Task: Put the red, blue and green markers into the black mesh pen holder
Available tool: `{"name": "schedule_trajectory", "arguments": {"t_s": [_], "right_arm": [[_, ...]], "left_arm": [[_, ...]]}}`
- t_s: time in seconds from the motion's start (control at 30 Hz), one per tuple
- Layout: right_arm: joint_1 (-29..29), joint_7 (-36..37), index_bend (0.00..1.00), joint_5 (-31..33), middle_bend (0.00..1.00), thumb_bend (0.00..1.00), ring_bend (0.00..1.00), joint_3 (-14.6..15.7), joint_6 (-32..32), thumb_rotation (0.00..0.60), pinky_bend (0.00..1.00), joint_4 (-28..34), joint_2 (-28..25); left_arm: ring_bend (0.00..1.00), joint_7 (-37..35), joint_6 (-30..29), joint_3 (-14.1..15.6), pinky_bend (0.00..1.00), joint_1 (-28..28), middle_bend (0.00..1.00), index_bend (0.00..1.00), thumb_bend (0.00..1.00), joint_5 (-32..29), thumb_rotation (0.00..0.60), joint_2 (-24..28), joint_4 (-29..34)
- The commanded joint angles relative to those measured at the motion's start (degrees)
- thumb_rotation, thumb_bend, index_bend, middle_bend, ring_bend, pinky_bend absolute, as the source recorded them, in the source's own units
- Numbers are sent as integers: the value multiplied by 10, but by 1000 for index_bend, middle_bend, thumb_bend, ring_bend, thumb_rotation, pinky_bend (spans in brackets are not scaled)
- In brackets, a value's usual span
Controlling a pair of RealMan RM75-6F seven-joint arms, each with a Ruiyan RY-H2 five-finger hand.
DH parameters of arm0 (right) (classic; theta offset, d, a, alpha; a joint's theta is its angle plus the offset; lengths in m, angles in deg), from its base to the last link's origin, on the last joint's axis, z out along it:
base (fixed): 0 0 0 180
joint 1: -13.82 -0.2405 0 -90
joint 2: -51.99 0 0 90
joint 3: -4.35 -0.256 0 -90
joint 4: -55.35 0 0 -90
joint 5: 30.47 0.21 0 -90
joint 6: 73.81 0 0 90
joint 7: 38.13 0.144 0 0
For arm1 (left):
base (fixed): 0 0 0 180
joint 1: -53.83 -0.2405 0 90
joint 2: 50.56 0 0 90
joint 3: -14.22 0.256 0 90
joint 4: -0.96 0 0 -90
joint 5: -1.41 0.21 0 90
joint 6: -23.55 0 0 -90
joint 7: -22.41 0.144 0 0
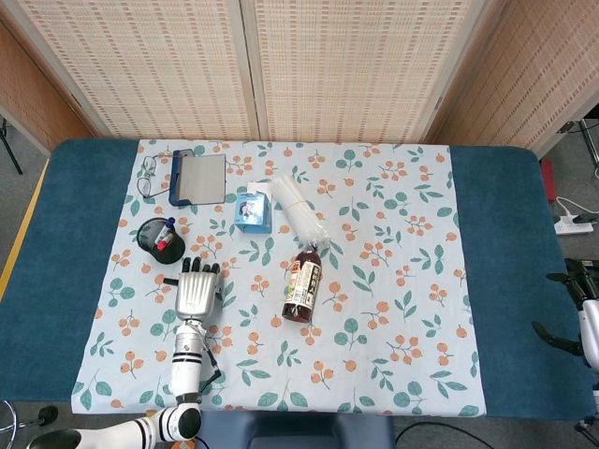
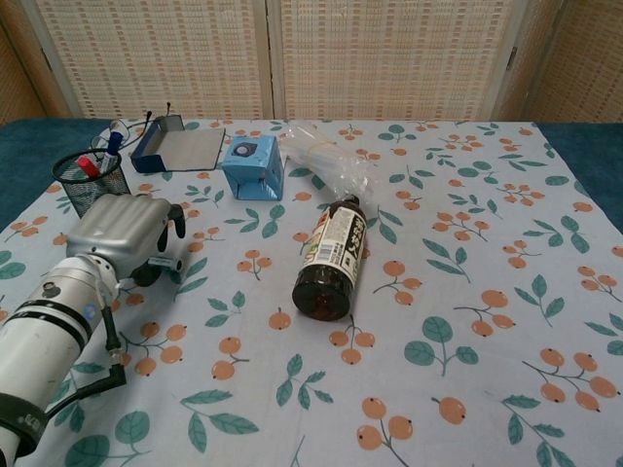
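Observation:
The black mesh pen holder (image 1: 156, 239) (image 2: 91, 182) stands at the left of the cloth with a red marker (image 2: 88, 166) and a blue-capped marker (image 2: 113, 140) in it. A third marker (image 2: 166, 263) lies flat on the cloth in front of the holder; its dark tip (image 1: 169, 280) pokes out to the right and its colour is hidden. My left hand (image 1: 197, 290) (image 2: 122, 232) is low over this marker, fingers bent down around it. Whether it grips the marker is hidden. My right hand (image 1: 582, 318) hangs off the table's right edge, fingers apart, holding nothing.
A brown bottle (image 1: 302, 284) (image 2: 332, 256) lies on its side mid-cloth, with a clear plastic bag (image 1: 298, 210) behind it. A small blue box (image 1: 253, 210) and a blue tray (image 1: 199, 177) with glasses (image 1: 147, 176) sit at the back left.

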Motion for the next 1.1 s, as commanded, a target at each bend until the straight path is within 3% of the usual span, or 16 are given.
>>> {"name": "schedule_trajectory", "arguments": {"t_s": [0.03,0.3,0.67,0.87,1.1], "right_arm": [[0,-1,279,1,80,99,224,0,0,600,176,0,0],[2,-2,279,1,80,98,226,-2,5,600,176,0,0],[2,-3,279,-2,80,99,233,-2,7,600,177,1,1],[2,0,279,-2,80,99,233,-2,6,600,176,1,0],[4,8,279,-8,80,98,233,-2,12,600,177,2,-2]], "left_arm": [[215,-6,1,-1,194,2,484,401,277,1,600,-2,-9],[249,-23,-2,-1,208,6,603,443,277,8,600,-6,-29],[257,-21,-14,4,212,0,616,449,277,14,600,-2,-21],[257,11,-60,16,212,-13,613,455,277,43,600,37,65],[256,60,-120,22,207,-47,607,455,278,78,600,160,286]]}}
